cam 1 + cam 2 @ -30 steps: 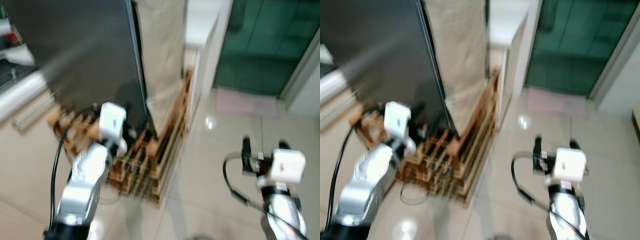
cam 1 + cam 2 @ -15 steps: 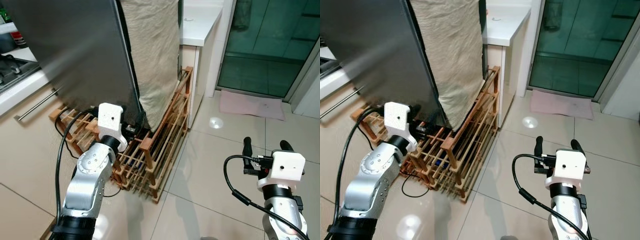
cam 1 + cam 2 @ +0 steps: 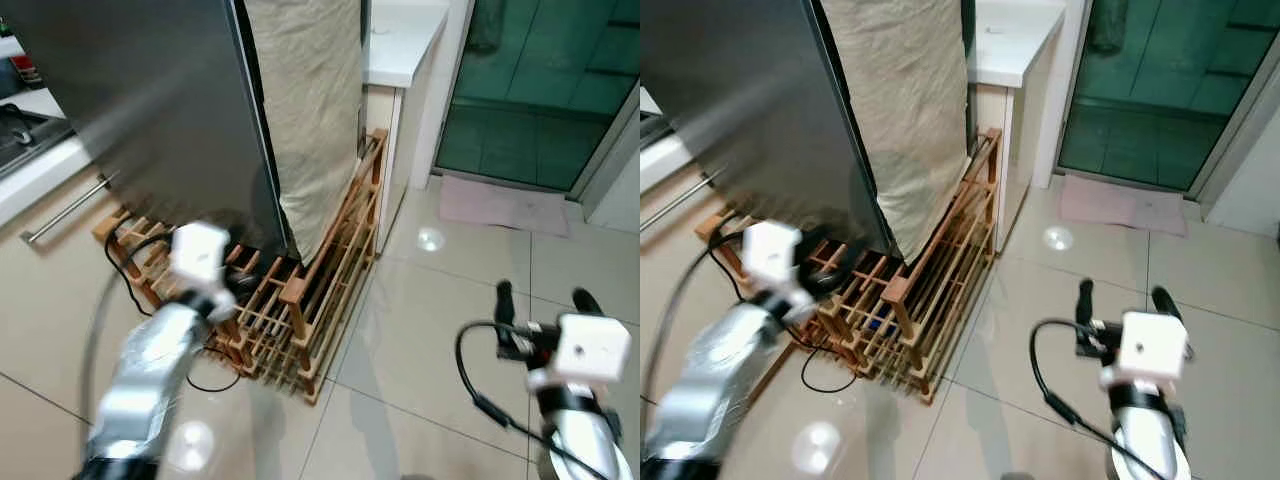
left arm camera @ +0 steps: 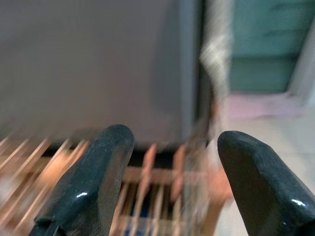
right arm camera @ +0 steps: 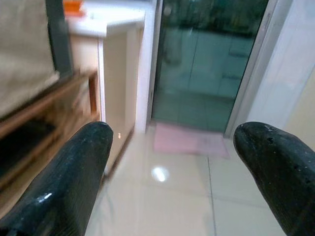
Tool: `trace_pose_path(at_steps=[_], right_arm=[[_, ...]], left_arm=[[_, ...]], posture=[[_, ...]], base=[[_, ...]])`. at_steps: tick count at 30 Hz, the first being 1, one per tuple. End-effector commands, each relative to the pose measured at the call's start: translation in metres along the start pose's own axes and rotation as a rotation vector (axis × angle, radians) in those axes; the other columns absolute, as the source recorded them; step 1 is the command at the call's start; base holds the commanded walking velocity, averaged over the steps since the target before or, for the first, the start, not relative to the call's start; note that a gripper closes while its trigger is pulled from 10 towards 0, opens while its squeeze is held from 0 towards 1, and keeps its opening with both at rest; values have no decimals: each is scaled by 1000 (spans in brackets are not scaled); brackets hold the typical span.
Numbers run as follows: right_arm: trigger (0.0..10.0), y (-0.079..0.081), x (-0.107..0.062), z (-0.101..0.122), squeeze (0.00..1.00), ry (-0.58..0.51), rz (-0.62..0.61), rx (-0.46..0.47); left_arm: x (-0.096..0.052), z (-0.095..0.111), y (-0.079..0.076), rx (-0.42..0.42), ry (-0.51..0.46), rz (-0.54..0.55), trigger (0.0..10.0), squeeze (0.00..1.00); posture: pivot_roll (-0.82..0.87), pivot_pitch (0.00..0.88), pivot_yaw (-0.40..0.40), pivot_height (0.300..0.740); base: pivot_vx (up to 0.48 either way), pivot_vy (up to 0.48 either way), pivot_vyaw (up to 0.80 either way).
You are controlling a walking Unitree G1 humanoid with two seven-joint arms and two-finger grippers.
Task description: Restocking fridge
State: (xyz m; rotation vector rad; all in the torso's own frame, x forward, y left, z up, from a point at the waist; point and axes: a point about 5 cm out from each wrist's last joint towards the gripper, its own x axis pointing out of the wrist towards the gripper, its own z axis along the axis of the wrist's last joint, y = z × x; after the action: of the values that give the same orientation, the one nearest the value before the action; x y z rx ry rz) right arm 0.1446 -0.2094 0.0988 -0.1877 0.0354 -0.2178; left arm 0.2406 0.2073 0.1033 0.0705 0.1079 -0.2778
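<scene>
your left gripper (image 4: 170, 162) swung leftward, blurred now beside the wooden rack (image 3: 300, 300); right gripper (image 3: 542, 298) shifted slightly right, fingers spread

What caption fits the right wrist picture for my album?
Open right end effector above tiled floor, facing green glass door.

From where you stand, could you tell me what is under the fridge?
A wooden rack sits under the fridge, with a black cable trailing out. The rack's far part is hidden.
</scene>
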Motion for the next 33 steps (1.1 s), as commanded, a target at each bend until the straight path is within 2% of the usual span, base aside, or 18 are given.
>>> trace_pose_path(at_steps=[1, 2, 4, 5, 6, 9, 10, 13, 18, 21, 23, 33], right_arm=[[10000, 1, -3, 2, 0, -38, 9, 6], [10000, 1, -3, 2, 0, -38, 9, 6], [10000, 3, 4, 4, 0, -69, -14, 0], [10000, 3, 4, 4, 0, -69, -14, 0], [10000, 4, 11, 8, 0, -86, -44, 16], [10000, -1, 18, 10, 0, -71, -103, 46], [10000, -4, 20, 7, 0, -53, -129, 59], [10000, -7, 26, 1, 0, -35, -154, 69], [10000, -4, 28, -1, 0, -37, -144, 64], [10000, -4, 27, -2, 0, -33, -146, 61], [10000, -4, 27, -3, 0, -31, -148, 53], [10000, -3, 33, -1, 0, -52, -128, 32]], left_arm=[[-5, 5, -2, 38, -26, 69, 10000, 0], [-5, 5, -2, 38, -26, 69, 10000, 0], [3, 10, -4, 0, -53, 173, 10000, 0], [3, 10, -4, 0, -53, 173, 10000, 0], [12, 16, -6, -94, -77, 234, 10000, 0], [15, 21, -11, -143, -82, 258, 10000, 0], [16, 20, -12, -154, -69, 255, 10000, 0], [19, 21, -17, -111, -72, 223, 10000, 0], [25, 26, -27, -80, -85, 124, 10000, 0], [25, 26, -30, -102, -86, 84, 10000, 0], [24, 31, -36, -101, -123, 30, 10000, 0], [24, 44, -45, -93, -187, 5, 10000, 0]], posture=[[-194, 0, 65, 740], [-194, 0, 65, 740], [-189, 0, 60, 740], [-189, 0, 60, 740], [-189, 0, 57, 740], [-180, 0, 49, 740], [-177, 0, 47, 740], [-170, 0, 44, 740], [-173, 0, 45, 740], [-183, 0, 51, 740], [-186, 0, 52, 740], [-177, 0, 45, 740]], base=[[0, 0, 0], [0, 0, 0], [0, 0, 0], [0, 0, 0], [0, 0, 0], [0, 0, 0], [0, 0, 0], [0, 0, 0], [0, 0, 0], [0, 0, 0], [0, 0, 0], [463, 0, 0]])
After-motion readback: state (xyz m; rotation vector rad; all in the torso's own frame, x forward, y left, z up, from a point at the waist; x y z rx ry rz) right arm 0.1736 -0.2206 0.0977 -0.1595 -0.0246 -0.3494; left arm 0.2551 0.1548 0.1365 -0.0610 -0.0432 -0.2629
